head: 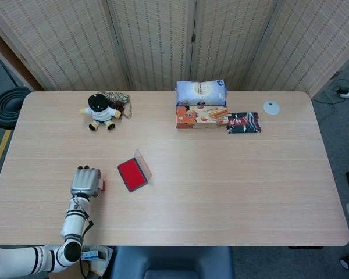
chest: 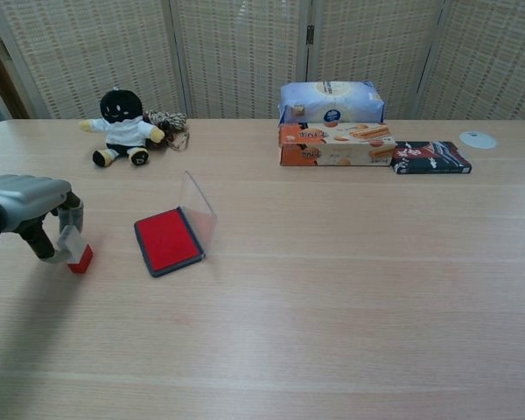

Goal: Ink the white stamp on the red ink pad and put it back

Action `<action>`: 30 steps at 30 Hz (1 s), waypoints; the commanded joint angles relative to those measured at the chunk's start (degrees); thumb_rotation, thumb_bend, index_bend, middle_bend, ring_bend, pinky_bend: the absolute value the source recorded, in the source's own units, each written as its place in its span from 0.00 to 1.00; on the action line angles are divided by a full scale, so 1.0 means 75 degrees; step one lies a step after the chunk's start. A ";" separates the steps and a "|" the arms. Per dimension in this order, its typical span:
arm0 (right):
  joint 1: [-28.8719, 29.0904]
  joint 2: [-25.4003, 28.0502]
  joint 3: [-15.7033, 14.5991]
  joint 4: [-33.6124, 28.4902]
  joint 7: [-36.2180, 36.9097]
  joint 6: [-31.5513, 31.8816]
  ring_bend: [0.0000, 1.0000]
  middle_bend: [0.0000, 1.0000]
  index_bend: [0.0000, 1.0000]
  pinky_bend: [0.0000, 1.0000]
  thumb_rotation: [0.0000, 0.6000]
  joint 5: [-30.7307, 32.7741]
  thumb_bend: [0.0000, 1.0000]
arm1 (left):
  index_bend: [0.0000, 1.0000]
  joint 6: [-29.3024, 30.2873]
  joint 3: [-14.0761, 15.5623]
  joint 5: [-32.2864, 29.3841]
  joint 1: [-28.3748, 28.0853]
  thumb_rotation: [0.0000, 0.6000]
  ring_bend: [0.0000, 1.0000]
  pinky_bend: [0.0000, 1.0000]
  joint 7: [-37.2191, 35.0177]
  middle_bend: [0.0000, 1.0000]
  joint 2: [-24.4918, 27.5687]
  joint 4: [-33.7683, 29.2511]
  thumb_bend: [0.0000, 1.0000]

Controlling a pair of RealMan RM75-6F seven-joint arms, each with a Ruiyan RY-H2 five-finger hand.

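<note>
Nearest the robot, at the left front of the wooden table [chest: 332, 332], the left hand [chest: 26, 206] grips the white stamp [chest: 74, 249] between thumb and fingers, its red inked end at or just above the tabletop; contact cannot be told for sure from either view. The stamp is held upright with that red face down, a pose that suits setting it down cleanly rather than smearing ink, so the hand seems to be at the putting-back step, with release not yet made. In the head view the same hand [head: 86, 181] sits to the left of the pad, and a sliver of red shows at its right edge. The right hand barely shows at the right edge of the head view. Just to the right of the stamp, apart from it, lies the red ink pad [chest: 167, 240], its clear lid [chest: 199, 210] standing open at the far right edge, which leaves the ink surface free to reach from the left. Farther back on the left sits a small plush doll [chest: 122, 129] in black and white, with a bundle of cord [chest: 168, 122] just behind it. At the far centre a pale blue bag [chest: 331, 101] lies behind an orange snack box [chest: 336, 143], and a dark flat packet [chest: 430, 157] lies beside the box to the right. All three carry printing, but no words are readable. A small white disc [chest: 478, 139] lies at the far right. Woven screens [chest: 245, 52] close the background.
</note>
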 commanded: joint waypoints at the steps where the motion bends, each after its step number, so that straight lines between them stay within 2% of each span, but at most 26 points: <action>1: -0.0005 0.0000 -0.0005 -0.0004 -0.0002 0.0013 0.00 0.00 0.02 0.00 1.00 -0.0018 0.37 | 0.59 -0.0042 -0.0004 -0.0013 0.0013 1.00 0.23 0.22 -0.0010 0.41 -0.0011 0.0026 0.30; 20: 0.0002 -0.0005 -0.0013 -0.0072 -0.0136 0.0020 0.00 0.00 0.02 0.00 1.00 -0.0037 0.37 | 0.58 -0.0183 0.0015 0.0052 0.0120 1.00 0.23 0.22 -0.0094 0.39 0.0027 0.0070 0.30; 21: 0.0003 -0.0005 -0.0014 -0.0078 -0.0146 0.0018 0.00 0.00 0.02 0.00 1.00 -0.0036 0.37 | 0.56 -0.0191 0.0031 0.0086 0.0124 1.00 0.23 0.22 -0.0095 0.38 0.0054 0.0023 0.30; 24: 0.0001 -0.0002 -0.0009 -0.0098 -0.0166 0.0026 0.00 0.00 0.02 0.00 1.00 -0.0029 0.37 | 0.40 -0.0184 0.0058 0.0271 0.0160 1.00 0.20 0.21 -0.0185 0.28 0.0159 -0.0173 0.30; 30: -0.0011 -0.0001 -0.0005 -0.0094 -0.0153 0.0047 0.00 0.00 0.02 0.00 1.00 -0.0020 0.37 | 0.12 -0.0098 0.0067 0.0283 0.0198 1.00 0.09 0.21 -0.0169 0.03 0.0286 -0.0469 0.30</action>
